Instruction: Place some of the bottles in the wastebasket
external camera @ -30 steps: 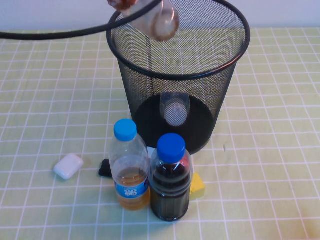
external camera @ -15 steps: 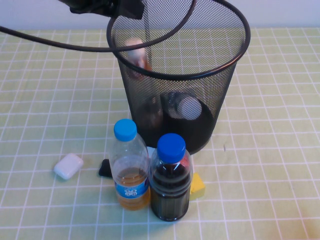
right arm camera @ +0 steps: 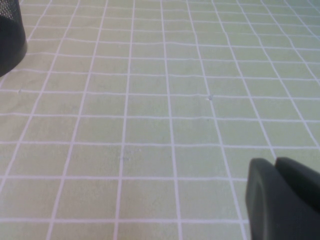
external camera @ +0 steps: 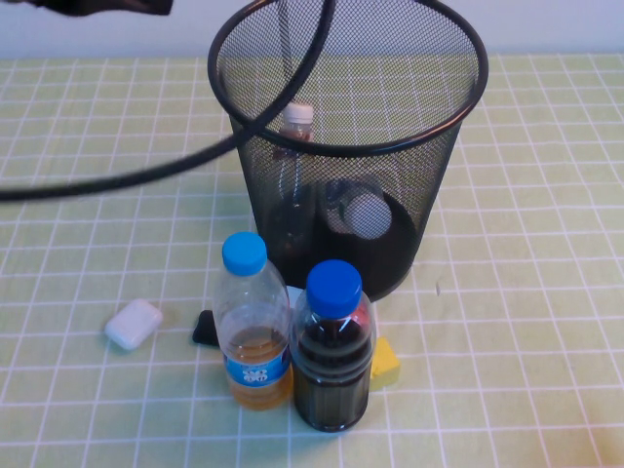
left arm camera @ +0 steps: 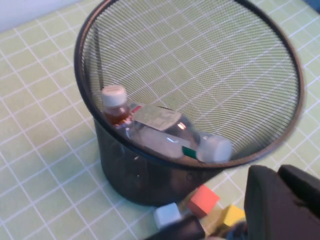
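Observation:
The black wire-mesh wastebasket [external camera: 255,68] stands at the middle back of the table. Both clear bottles are inside it. The short bottle with the pale pinkish cap [external camera: 297,114] leans upright against the left inner wall. The taller bottle with the white cap [external camera: 369,213] lies on the base. In the left wrist view the wastebasket [left arm camera: 85,75] is seen from above, with the short bottle [left arm camera: 115,97] and the taller bottle [left arm camera: 165,135] in it. My left gripper [left arm camera: 279,170] is shut and empty, high beside the rim. My right gripper [right arm camera: 275,162] is shut and empty over bare tablecloth.
A blue-capped amber bottle [external camera: 252,322] and a blue-capped cola bottle [external camera: 332,346] stand in front of the basket. A white case [external camera: 134,324], a black object [external camera: 206,328] and a yellow block [external camera: 383,361] lie nearby. A black cable [external camera: 195,161] crosses the left side.
The short bottle has fallen from above the rim into the wastebasket and come to rest against its left wall. The taller bottle shifted on the base. My left arm has drawn back to the upper left.

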